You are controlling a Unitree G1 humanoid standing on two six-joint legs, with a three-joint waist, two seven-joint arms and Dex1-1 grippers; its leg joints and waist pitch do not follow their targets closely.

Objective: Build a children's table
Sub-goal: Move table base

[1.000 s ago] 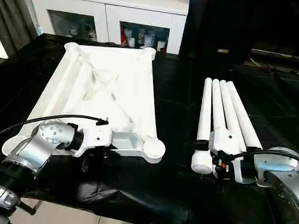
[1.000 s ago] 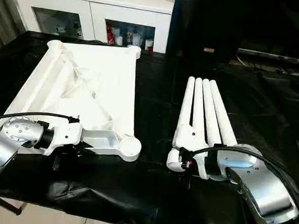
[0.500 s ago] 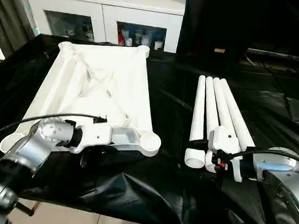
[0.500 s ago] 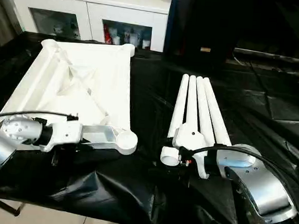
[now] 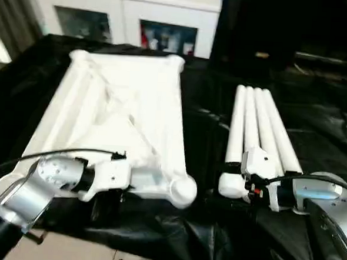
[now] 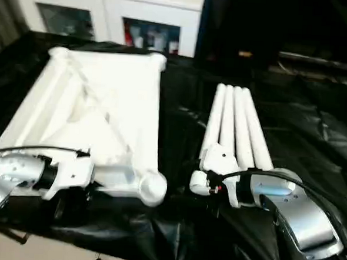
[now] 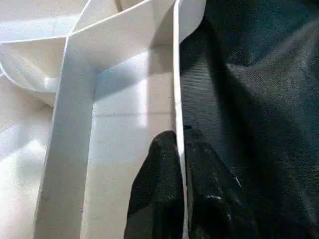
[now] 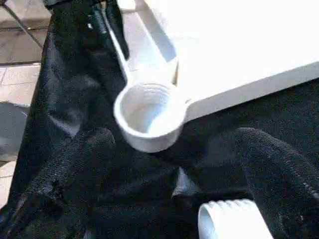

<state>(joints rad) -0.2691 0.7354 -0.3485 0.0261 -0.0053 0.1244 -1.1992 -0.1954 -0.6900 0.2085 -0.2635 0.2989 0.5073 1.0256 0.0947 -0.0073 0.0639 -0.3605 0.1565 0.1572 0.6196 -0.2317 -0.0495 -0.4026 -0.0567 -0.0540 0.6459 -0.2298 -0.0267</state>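
White plastic top (image 5: 124, 112) lies ribs-up on the black-draped tabletop (image 5: 208, 138). Left arm reaches low and level, its pincer (image 7: 180, 149) clamped on the top's near rim. Right pincer (image 8: 174, 169) stands apart over the near ends of four legs (image 5: 257, 126).

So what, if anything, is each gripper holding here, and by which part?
The left gripper pinches the white plastic ribbed tabletop by its thin near edge wall. The right gripper holds nothing, open by the white tubular legs.
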